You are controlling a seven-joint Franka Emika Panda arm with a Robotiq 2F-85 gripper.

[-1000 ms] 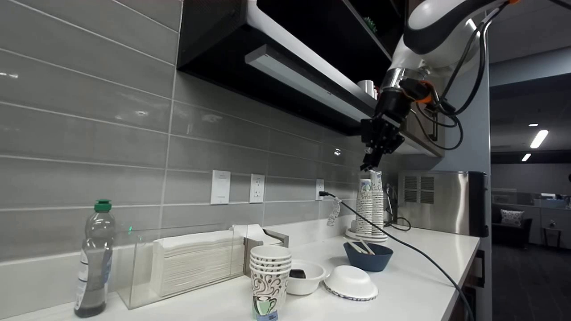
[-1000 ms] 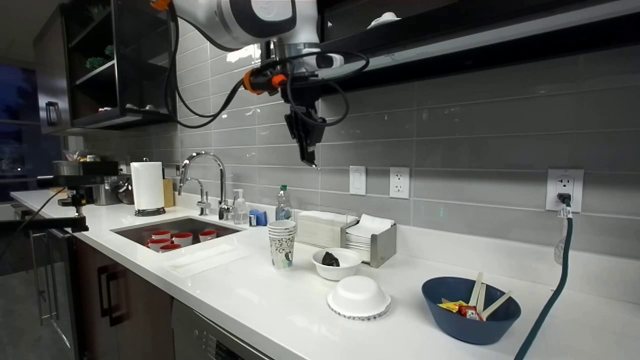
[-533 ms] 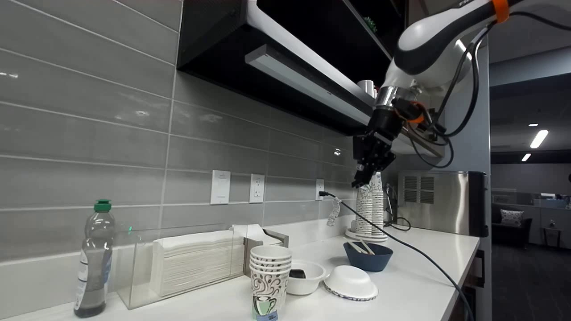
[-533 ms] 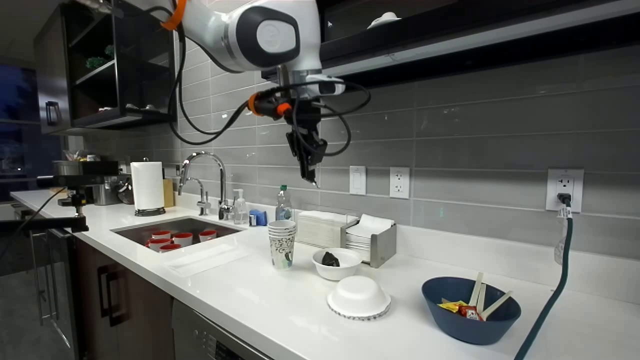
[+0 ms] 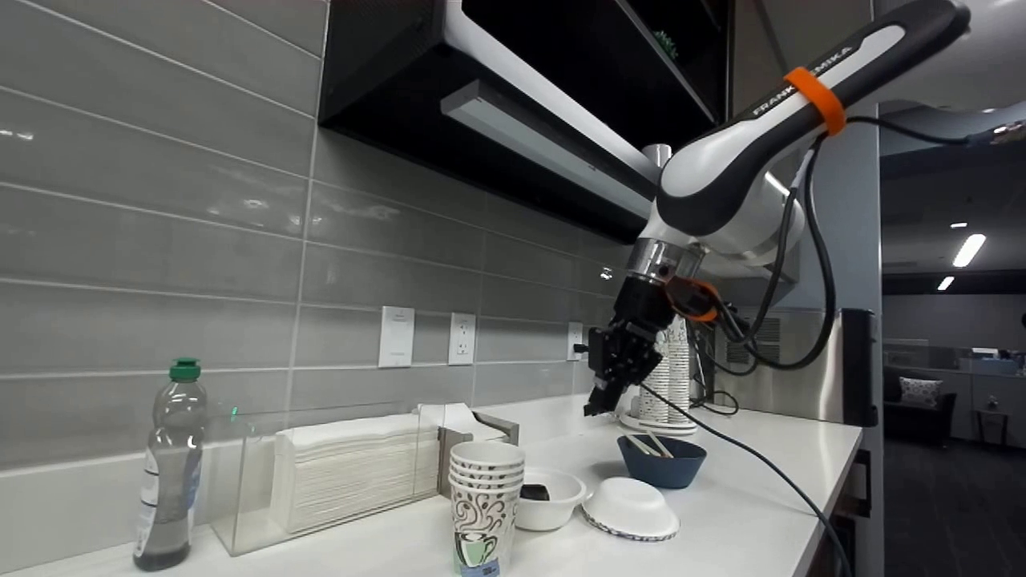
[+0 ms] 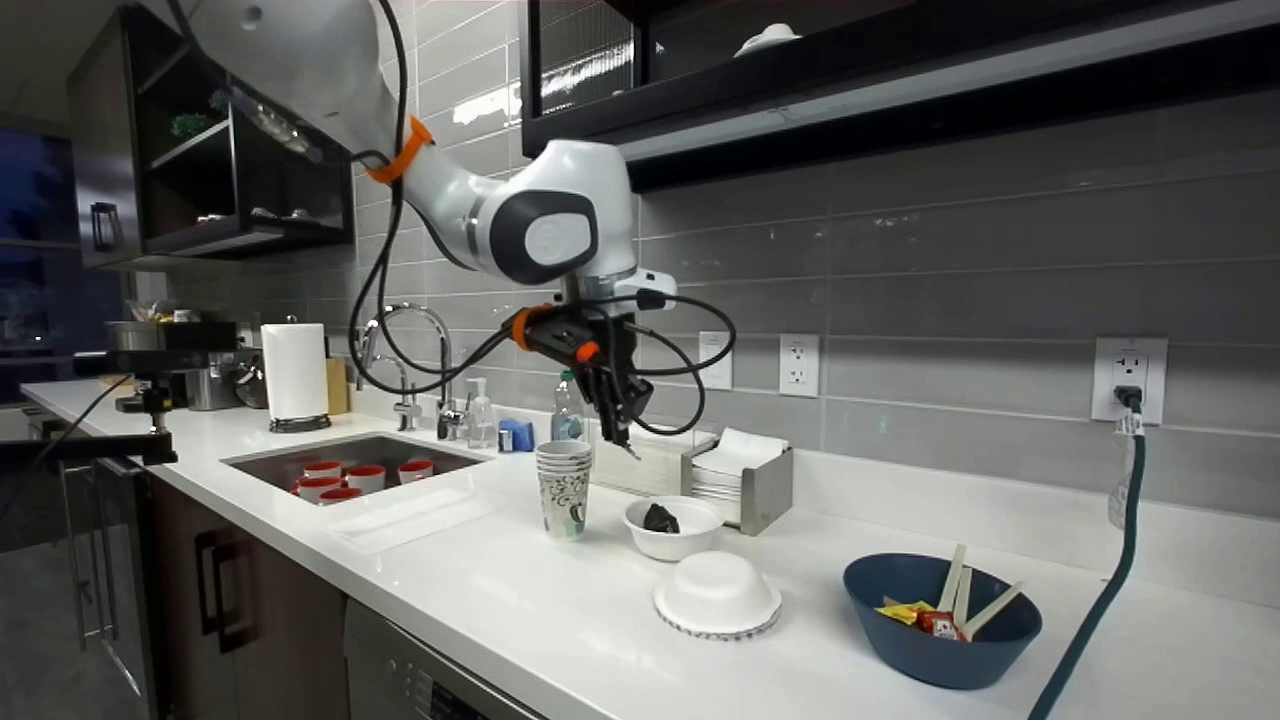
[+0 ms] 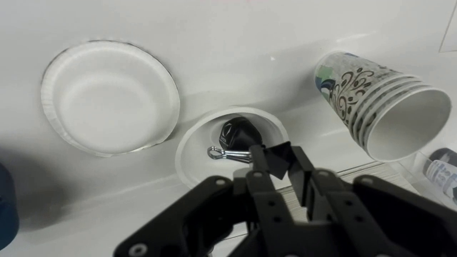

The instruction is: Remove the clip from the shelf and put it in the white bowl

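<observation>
Gripper (image 7: pixel 279 157) clamped on one black binder clip (image 7: pixel 280 166), body pinched between the fingertips; silver wire handle (image 7: pixel 232 155) sticks out sideways, partly hidden behind a finger. Clip is in midair: lower than the shelf (image 6: pixel 900 88), above the bench (image 6: pixel 560 600). Wrist view has it overlapping the white bowl (image 7: pixel 192 150); can't tell if it's directly above. Clip is hard to make out in both exterior views, dark against dark fingers. White bowl has one black object (image 7: pixel 240 134) inside, type unclear, markings too small to read.

Just beside: upturned paper bowl (image 7: pixel 110 100), can't tell if more nest underneath. Paper cups (image 7: pixel 360 89): one short stack, at least four, inner ones mostly covered. Two tall cup stacks (image 5: pixel 678 373) farther along, partly blocked by the gripper, cups too tight to count. Navy bowl (image 6: pixel 940 660): three wooden sticks (image 6: pixel 951 578), at least one yellow packet (image 6: pixel 903 611), one red packet (image 6: pixel 938 625); bowl cut off at wrist view's left edge. Sink (image 6: pixel 275 465): five red-and-white mugs (image 6: pixel 366 480). One dish soap bottle (image 6: pixel 566 410), base hidden behind the cups in an exterior view.
</observation>
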